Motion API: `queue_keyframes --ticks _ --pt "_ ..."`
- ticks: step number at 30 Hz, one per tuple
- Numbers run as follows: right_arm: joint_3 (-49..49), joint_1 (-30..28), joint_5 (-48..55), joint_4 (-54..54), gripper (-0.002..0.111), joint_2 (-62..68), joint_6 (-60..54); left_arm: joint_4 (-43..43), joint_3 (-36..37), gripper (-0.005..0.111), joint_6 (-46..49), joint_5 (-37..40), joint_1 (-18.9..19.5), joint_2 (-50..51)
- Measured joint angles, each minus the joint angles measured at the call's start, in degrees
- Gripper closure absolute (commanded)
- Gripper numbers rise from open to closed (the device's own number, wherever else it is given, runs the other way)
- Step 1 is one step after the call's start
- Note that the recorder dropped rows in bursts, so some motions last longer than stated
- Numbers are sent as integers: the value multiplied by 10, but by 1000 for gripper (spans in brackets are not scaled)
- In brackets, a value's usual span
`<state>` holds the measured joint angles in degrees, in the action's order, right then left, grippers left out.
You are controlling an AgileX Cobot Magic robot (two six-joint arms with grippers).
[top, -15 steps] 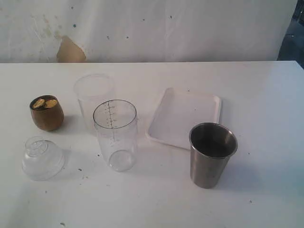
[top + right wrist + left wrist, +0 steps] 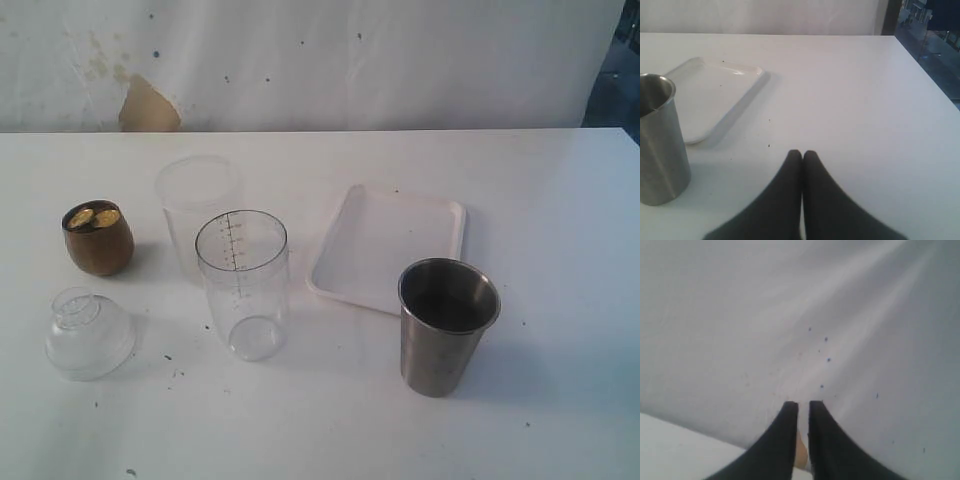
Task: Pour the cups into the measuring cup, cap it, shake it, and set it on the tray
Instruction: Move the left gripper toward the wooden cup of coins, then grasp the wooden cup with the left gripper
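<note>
Right gripper (image 2: 801,153): jaws pressed together, nothing between them, hovering over bare white table (image 2: 850,90); steel tumbler (image 2: 657,140) upright at about its 10 o'clock, white tray (image 2: 715,90) farther out at about 11, tumbler just beside the tray's near edge. Left gripper (image 2: 803,405): jaws nearly together with a thin slit between, holding nothing, aimed at a speckled white backdrop (image 2: 805,315); no task items in that wrist view. Exterior view, clock positions from the measuring cup (image 2: 243,283) at table centre: upright, open, looks empty, black scale on its side. Frosted plastic cup (image 2: 196,207) just behind it at 11 o'clock. Brown wooden cup (image 2: 98,238) at 9–10 o'clock, well apart, yellowish pieces inside. Clear domed lid (image 2: 88,333) at 8 o'clock, lying on the table. Tray (image 2: 389,246) at 2 o'clock, near. Steel tumbler (image 2: 446,325) at 4 o'clock, upright, contents not visible. Neither arm shows in the exterior view.
</note>
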<state>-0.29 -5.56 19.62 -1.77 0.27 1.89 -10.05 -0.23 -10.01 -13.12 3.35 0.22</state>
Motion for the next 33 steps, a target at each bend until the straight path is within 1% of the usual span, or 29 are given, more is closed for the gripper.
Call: queue_keyframes --ticks 1,2,3,4,5,6,7,10,11,12,13,14,15,17,20,21,23,25,27,33 --pt "0 0 0 0 108 0 0 0 0 43 -6 -15 0 5" --pt "0 0 0 0 108 0 0 0 0 29 -11 -30 0 25" --pt "0 0 0 0 108 0 0 0 0 7 -13 -35 0 40" --pt "0 0 0 0 108 0 0 1 -1 1 -17 -44 0 75" --pt "0 0 0 0 108 0 0 2 -2 2 -21 -51 0 97" --pt "0 0 0 0 108 0 0 16 -10 2 -37 -60 0 143" --pt "0 0 0 0 108 0 0 36 -15 2 -52 -68 0 168" --pt "0 0 0 0 108 0 0 156 -40 2 -128 -130 0 267" --pt "0 0 0 0 108 0 0 213 -64 2 -159 -159 0 323" --pt "0 0 0 0 108 0 0 235 -79 2 -171 -173 0 369" --pt "0 0 0 0 108 0 0 258 -107 2 -184 -189 0 441" --pt "0 0 0 0 108 0 0 263 -123 2 -189 -199 0 483" --pt "0 0 0 0 108 0 0 268 -142 2 -192 -226 0 554" --pt "0 0 0 0 108 0 0 285 -167 2 -192 -277 0 658" --pt "0 0 0 0 108 0 0 333 -194 2 -177 -330 0 743" --pt "0 0 0 0 108 0 0 360 -214 2 -158 -346 0 786" --pt "0 0 0 0 108 0 0 374 -241 2 -115 -352 0 849" --pt "0 0 0 0 108 0 0 379 -266 2 -69 -336 0 897" --pt "0 0 0 0 108 0 0 385 -285 2 -51 -328 0 941" --pt "0 0 0 0 108 0 0 426 -315 2 -44 -324 0 1015"
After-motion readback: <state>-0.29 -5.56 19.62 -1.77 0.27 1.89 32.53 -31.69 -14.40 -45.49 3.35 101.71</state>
